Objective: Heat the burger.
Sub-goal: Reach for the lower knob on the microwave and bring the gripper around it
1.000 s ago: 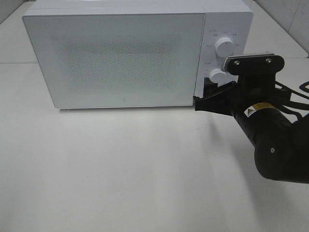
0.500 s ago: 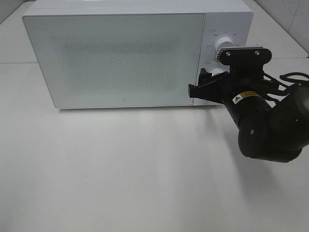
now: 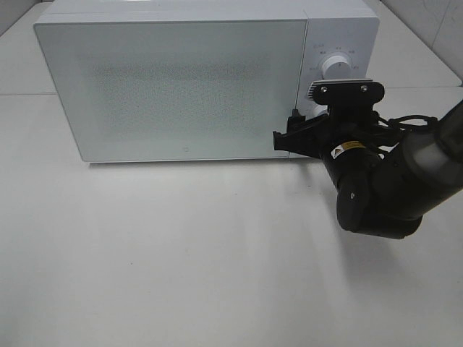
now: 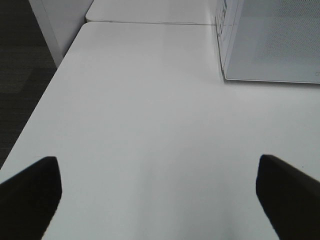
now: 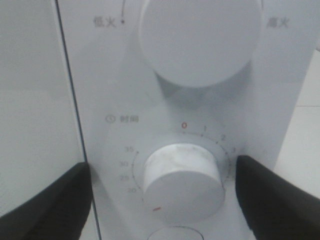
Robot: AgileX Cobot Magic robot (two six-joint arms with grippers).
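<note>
The burger is hidden; none of the views shows it. The white microwave [image 3: 181, 87] stands at the back of the table with its door shut. My right gripper [image 3: 289, 134] is open at the control panel. In the right wrist view its fingers [image 5: 50, 200] stand on either side of the lower timer knob [image 5: 182, 175], apart from it, below the upper power knob [image 5: 200, 35]. My left gripper [image 4: 157, 162] is open and empty above bare table, with the microwave's side [image 4: 270, 45] ahead of it.
The upper knob [image 3: 335, 65] shows above my right arm [image 3: 383, 188] in the exterior high view; the lower knob is hidden behind the gripper. The white table [image 3: 181, 253] stretches in front of the microwave. A dark floor [image 4: 20, 50] lies beyond the table's edge.
My right gripper has moved left and in toward the microwave's control panel, now in front of the lower knob. The microwave door stays shut.
</note>
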